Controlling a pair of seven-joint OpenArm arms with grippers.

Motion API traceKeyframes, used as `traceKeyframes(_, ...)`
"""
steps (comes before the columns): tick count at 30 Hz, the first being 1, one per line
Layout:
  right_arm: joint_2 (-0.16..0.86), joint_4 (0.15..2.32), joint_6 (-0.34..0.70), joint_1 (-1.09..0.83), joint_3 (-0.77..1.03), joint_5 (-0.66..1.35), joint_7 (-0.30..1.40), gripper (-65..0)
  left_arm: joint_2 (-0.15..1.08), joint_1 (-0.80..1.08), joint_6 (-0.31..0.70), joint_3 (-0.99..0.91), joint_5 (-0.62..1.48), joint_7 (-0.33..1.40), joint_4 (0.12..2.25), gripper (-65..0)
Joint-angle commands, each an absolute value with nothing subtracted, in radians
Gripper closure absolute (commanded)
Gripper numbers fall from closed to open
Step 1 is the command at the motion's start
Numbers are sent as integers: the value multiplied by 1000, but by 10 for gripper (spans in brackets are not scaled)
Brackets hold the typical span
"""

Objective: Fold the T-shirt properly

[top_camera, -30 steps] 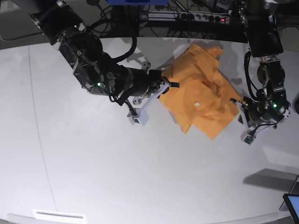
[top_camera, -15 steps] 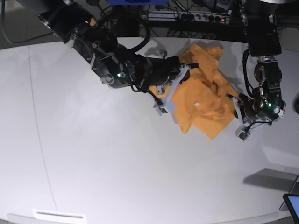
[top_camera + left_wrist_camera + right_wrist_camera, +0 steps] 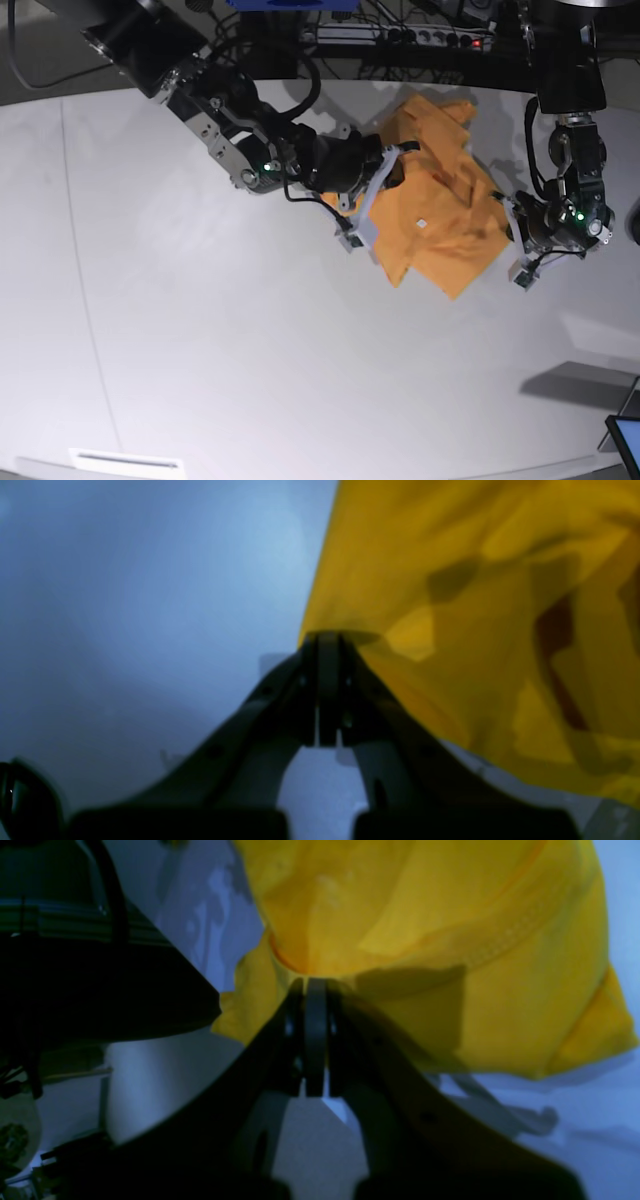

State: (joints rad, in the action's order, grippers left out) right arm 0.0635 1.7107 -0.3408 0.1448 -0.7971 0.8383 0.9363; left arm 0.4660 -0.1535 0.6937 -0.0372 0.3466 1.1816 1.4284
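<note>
The orange-yellow T-shirt point(image 3: 445, 215) lies crumpled at the back right of the white table, with its small white tag point(image 3: 423, 223) facing up. My right gripper point(image 3: 402, 153) reaches over the shirt's left side. In the right wrist view it point(image 3: 311, 983) is shut and empty above the shirt point(image 3: 425, 925) near a stitched hem. My left gripper point(image 3: 509, 212) is at the shirt's right edge. In the left wrist view it point(image 3: 327, 637) is shut and empty above the shirt's edge point(image 3: 450, 580), which lies on the table.
A power strip and cables point(image 3: 440, 38) run along the back behind the table. The corner of a screen point(image 3: 626, 440) stands at the front right. A white label point(image 3: 125, 462) sits at the table's front left edge.
My right arm has swung right from beside the shirt's left edge over its upper left part. My left gripper has shifted slightly up along the shirt's right edge.
</note>
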Motion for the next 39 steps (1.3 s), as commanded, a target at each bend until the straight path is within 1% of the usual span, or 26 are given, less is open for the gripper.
traceKeyframes(1, 56, 1715, -332, 157, -794, 849, 924, -1, 484, -166, 698, -44, 349, 1170, 1443, 0)
traceKeyframes(13, 50, 1584, -328, 179, -785, 857, 921, -1, 498, -128, 698, -42, 349, 1171, 1442, 0)
traceKeyframes(17, 61, 1570, -328, 186, -762, 854, 877, -1, 499, -128, 698, -42, 349, 1178, 1442, 0)
traceKeyframes(21, 74, 1498, -326, 199, -756, 848, 846, 0, 499, -105, 698, -42, 349, 1178, 1443, 0)
traceKeyframes(29, 128, 1432, -326, 242, -756, 848, 809, 0, 489, -53, 698, -42, 349, 1181, 1451, 0)
traceKeyframes(35, 163, 1432, -328, 283, -757, 842, 816, 0, 438, -51, 698, 36, 351, 1250, 1452, 0)
traceKeyframes(39, 193, 1432, -328, 300, -759, 763, 819, 0, 380, -56, 698, 39, 351, 1294, 1452, 0)
